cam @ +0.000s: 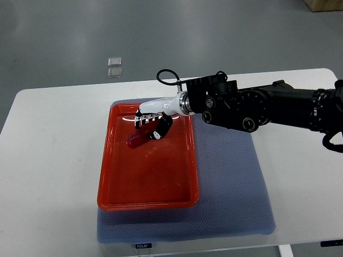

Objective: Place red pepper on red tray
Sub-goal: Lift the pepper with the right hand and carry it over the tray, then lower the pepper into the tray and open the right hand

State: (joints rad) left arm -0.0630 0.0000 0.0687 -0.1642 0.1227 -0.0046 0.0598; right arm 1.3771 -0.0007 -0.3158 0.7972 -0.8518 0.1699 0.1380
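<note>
A red pepper (138, 137), dark red and elongated, is over the upper part of the red tray (144, 193). My right hand (151, 124), white with black fingertips, comes in from the right on a black arm and is shut on the pepper's upper right end. The pepper's lower left tip is at or just above the tray floor; I cannot tell whether it touches. The left arm is out of view.
The tray lies on a blue-grey mat (236, 187) on a white table (48, 160). Two small clear squares (114, 67) lie on the grey floor beyond the table's far edge. A black cable loop (167, 77) sticks up at the wrist.
</note>
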